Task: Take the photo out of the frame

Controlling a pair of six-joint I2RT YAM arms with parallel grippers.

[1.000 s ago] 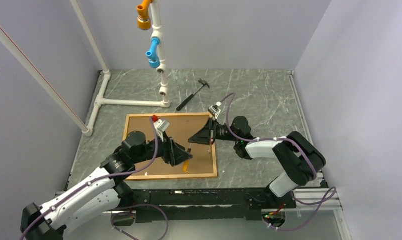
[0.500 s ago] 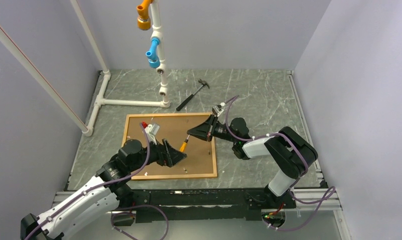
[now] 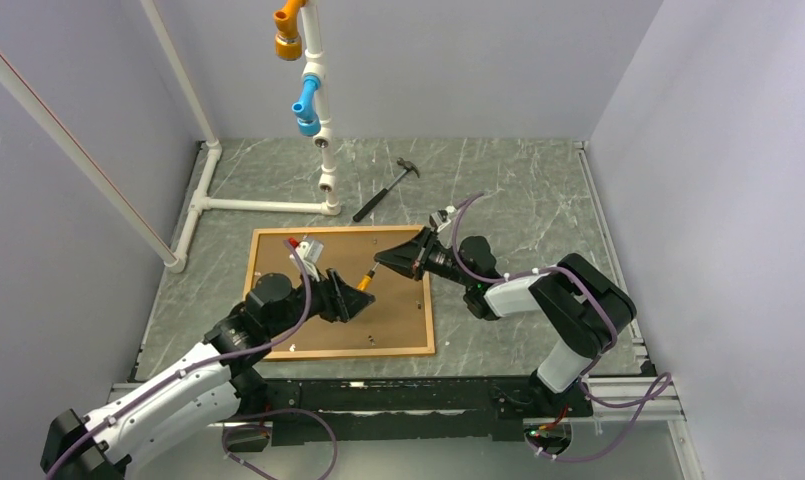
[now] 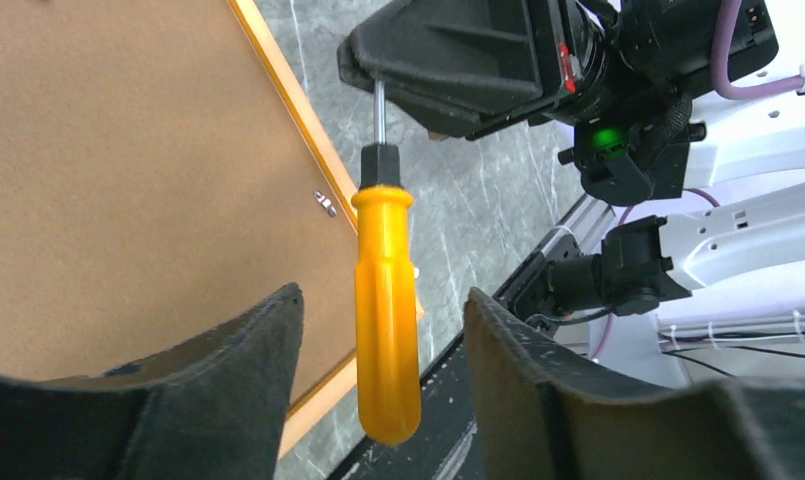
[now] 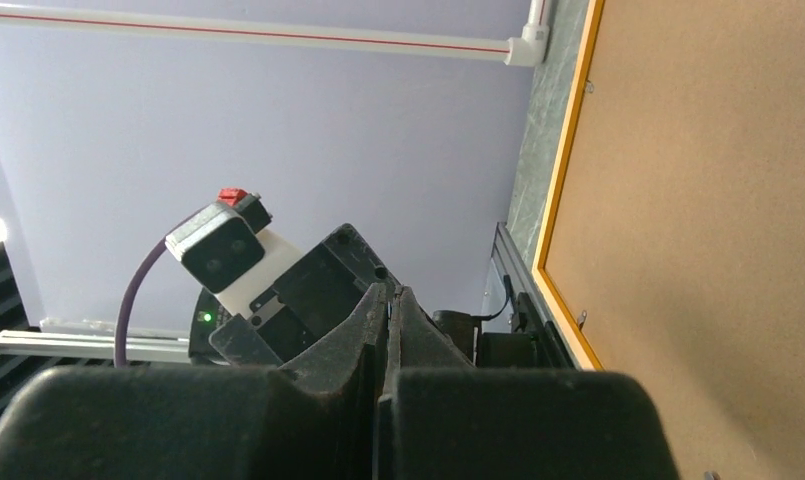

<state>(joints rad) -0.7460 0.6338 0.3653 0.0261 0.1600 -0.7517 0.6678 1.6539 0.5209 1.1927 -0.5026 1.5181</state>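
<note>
The right gripper (image 3: 381, 268) was clamped on the bare steel shaft of a screwdriver (image 4: 386, 330), its jaws pressed together with only the thin rod between them. The left gripper (image 4: 383, 300) faced it tip to tip and stood wide open. The orange handle lay between its fingers (image 4: 243, 370) with a gap on either side, touching neither.

Below both grippers lay the frame (image 4: 299, 100), flat on the table (image 3: 518, 200), with the photo (image 4: 108, 180) seated in it. The photo was face down, so only its plain brown board back showed and the printed side was hidden. The frame was a thin, bright orange border that ran all round the board in the top view, wherever the arms did not cover it. Its right side passed under the right gripper. A small metal tab (image 4: 325, 203) sat on the board just inside that side, near the screwdriver's collar.

Beyond the right gripper, away from the arm bases, a hammer (image 3: 386, 188) lay on the table apart from the frame. Beyond the left gripper stood a white pipe stand (image 3: 268, 205).
</note>
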